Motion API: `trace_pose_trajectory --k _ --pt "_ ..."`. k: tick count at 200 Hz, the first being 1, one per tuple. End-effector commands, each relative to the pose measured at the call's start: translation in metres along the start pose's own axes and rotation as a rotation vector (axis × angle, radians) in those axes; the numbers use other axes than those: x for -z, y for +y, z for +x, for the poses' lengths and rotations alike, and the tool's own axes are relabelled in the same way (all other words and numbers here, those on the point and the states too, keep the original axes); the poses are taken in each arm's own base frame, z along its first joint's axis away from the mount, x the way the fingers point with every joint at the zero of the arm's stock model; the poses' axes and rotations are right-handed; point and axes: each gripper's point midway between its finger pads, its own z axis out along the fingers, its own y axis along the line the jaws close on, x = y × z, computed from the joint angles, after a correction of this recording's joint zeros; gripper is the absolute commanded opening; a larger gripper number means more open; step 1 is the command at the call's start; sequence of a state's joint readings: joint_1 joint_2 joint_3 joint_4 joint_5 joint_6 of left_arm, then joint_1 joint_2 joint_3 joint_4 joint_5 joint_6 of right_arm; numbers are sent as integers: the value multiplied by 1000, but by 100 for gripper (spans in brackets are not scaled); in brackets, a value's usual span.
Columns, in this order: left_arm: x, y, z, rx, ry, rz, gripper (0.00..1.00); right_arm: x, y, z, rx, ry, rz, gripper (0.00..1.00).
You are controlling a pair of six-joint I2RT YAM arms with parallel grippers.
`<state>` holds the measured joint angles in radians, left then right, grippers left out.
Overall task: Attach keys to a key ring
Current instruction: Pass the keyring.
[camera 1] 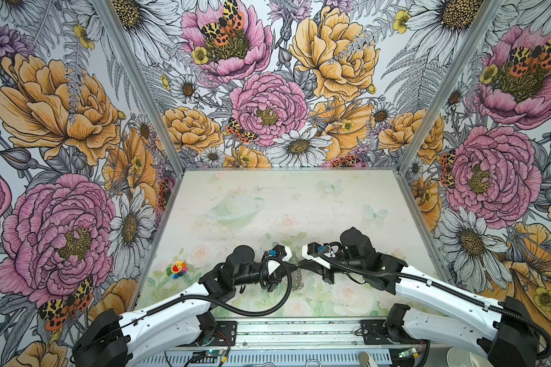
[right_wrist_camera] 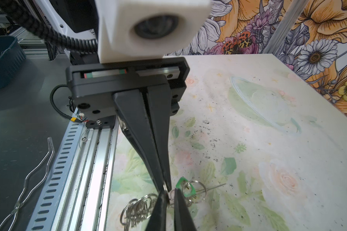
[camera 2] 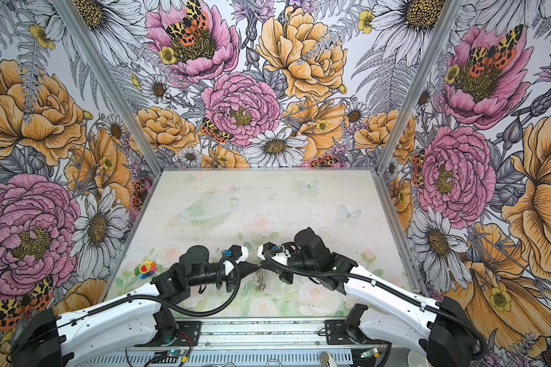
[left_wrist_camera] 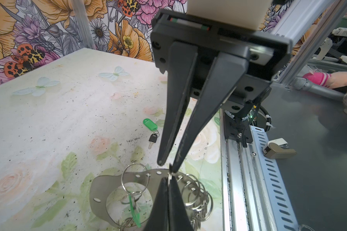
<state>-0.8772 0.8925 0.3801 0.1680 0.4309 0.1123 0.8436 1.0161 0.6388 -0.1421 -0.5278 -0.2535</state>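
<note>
Your tabletop [camera 1: 268,203], printed with pale roses and butterflies, lies below, and both arms reach in over its near edge to meet around the middle. Your left gripper [left_wrist_camera: 167,181] has its fingers clenched on one wire ring [left_wrist_camera: 169,176] at the rim of the key ring [left_wrist_camera: 102,186]. Your right gripper [right_wrist_camera: 170,195] comes at the same spot from the opposite side, tip to tip with the left. Its fingers stand a sliver apart around a small ring, and you cannot tell whether they pinch it or only bracket it. The key ring, a flat grey horseshoe plate with punched holes, sits right at those fingertips, its silver rings bunched along one side. It hangs clear of the tabletop. A rainbow flower toy [camera 1: 177,269] lies well off on the left arm's side. One loose key [left_wrist_camera: 153,138], dark-headed and joined to its green tag [left_wrist_camera: 149,123], lies flat on the tabletop apart from the plate. A second green tag [left_wrist_camera: 133,208] hangs on a ring within the horseshoe's opening.
</note>
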Motion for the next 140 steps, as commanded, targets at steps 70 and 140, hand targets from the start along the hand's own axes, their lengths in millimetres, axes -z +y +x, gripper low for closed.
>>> trace_pose_trajectory --k 70,140 --pt "4 -7 -5 -14 -13 25 0 -3 3 -7 27 2 -22 8" --pt "6 -10 -9 -29 -33 38 0 -9 8 -5 24 13 -54 7"
